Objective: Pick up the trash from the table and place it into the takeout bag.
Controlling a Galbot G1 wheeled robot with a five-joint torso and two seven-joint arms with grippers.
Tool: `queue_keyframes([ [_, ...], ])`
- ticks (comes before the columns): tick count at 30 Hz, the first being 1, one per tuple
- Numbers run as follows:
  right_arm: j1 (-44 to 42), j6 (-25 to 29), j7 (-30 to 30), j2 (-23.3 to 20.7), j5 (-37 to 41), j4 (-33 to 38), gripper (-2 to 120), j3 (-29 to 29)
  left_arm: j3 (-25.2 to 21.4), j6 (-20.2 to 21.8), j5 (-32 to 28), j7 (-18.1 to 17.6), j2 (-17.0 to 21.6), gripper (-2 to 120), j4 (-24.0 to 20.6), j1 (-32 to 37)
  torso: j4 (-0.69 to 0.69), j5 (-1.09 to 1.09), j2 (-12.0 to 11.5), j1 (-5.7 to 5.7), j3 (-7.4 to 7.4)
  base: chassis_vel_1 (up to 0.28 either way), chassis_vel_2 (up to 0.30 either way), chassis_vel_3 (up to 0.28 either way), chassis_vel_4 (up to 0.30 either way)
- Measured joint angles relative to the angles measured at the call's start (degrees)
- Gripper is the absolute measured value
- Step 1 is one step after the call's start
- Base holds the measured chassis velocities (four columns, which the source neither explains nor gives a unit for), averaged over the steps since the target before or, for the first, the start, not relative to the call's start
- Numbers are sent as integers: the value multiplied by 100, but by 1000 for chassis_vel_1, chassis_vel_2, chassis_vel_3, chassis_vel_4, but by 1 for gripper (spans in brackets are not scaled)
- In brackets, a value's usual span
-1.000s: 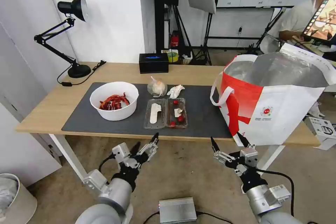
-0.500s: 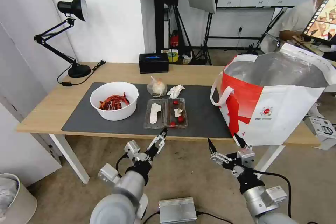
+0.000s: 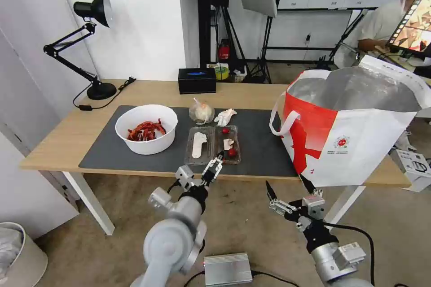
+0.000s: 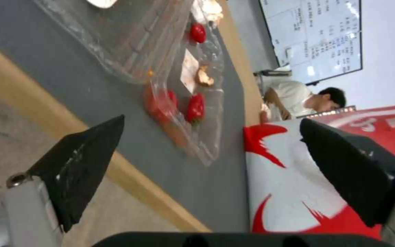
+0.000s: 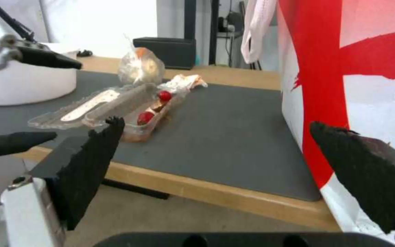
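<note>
Both my grippers spread, empty. Left gripper [image 3: 214, 167] has moved forward to clamshell tray [image 3: 212, 144] near edge; right gripper [image 3: 287, 186] waits in front of takeout bag. Grasp close.

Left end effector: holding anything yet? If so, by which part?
Nothing held. The left end effector is open at the table's front edge, just short of the clamshell tray. The right end effector is open too.

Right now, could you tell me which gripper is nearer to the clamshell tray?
Left. The left gripper, jaws open, is at the table's front edge right by the clamshell tray. The right gripper, open too, sits in front of the takeout bag.
</note>
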Motion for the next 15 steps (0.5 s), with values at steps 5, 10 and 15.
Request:
queue_keyframes([
  [5, -2, 12, 4, 21, -7, 0, 100, 10, 13, -2, -9, -60, -4, 100, 159, -200, 0, 0, 0, 0, 0, 0, 0, 0, 0],
  [10, 9, 25, 4, 70, -22, -9, 100, 12, 20, -4, -25, -145, 9, 100, 309, -379, 0, 0, 0, 0, 0, 0, 0, 0, 0],
  [15, 31, 34, 5, 88, -27, -37, 100, 14, 40, -3, -44, -221, 10, 100, 414, -499, 0, 0, 0, 0, 0, 0, 0, 0, 0],
])
